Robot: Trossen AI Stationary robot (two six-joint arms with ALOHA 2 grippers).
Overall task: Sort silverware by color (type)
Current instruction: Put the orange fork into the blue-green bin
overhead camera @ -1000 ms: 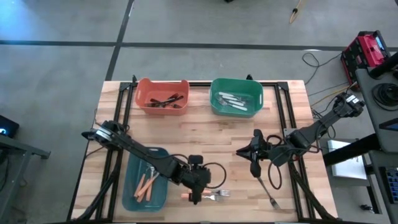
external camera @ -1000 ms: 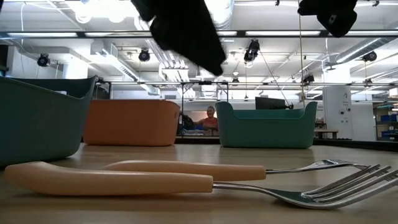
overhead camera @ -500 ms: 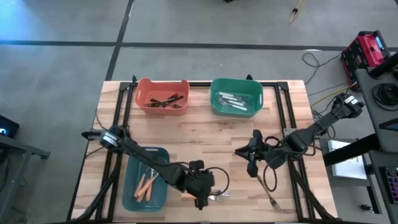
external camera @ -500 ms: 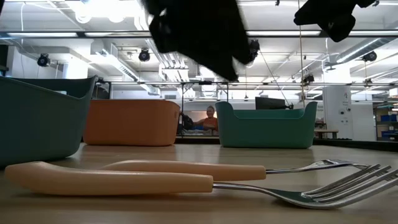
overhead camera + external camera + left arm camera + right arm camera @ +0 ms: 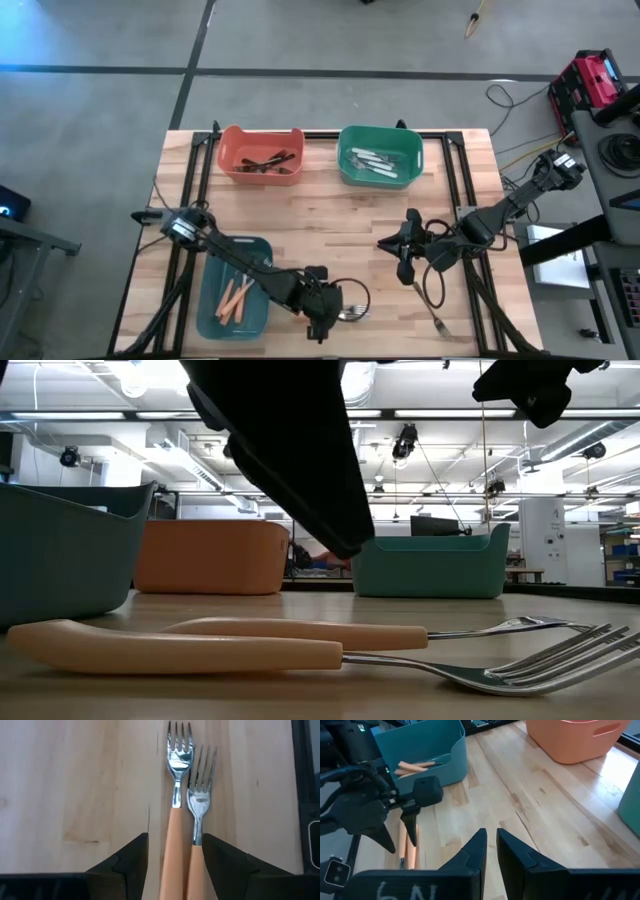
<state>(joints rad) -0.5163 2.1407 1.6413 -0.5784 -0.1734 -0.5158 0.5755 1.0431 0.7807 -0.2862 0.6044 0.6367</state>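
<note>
Two orange-handled forks (image 5: 176, 795) (image 5: 200, 805) lie side by side on the wooden table near its near edge, also seen in the low view as forks (image 5: 200, 650). My left gripper (image 5: 175, 842) hangs open just above their handles, one finger on either side of the pair; in the low view the left gripper (image 5: 290, 460) is clear of them. My right gripper (image 5: 383, 243) hovers at mid-table right, shut and empty; in its wrist view the right gripper (image 5: 490, 842) points toward the left arm.
A blue bin (image 5: 212, 300) with orange-handled pieces stands at the near left. An orange bin (image 5: 232, 150) with dark utensils and a green bin (image 5: 345, 160) with white ones stand at the far edge. One more fork (image 5: 437, 320) lies near right.
My left gripper has come down and toward the table's near edge, over the two orange-handled forks, staying open. The forks have not moved.
</note>
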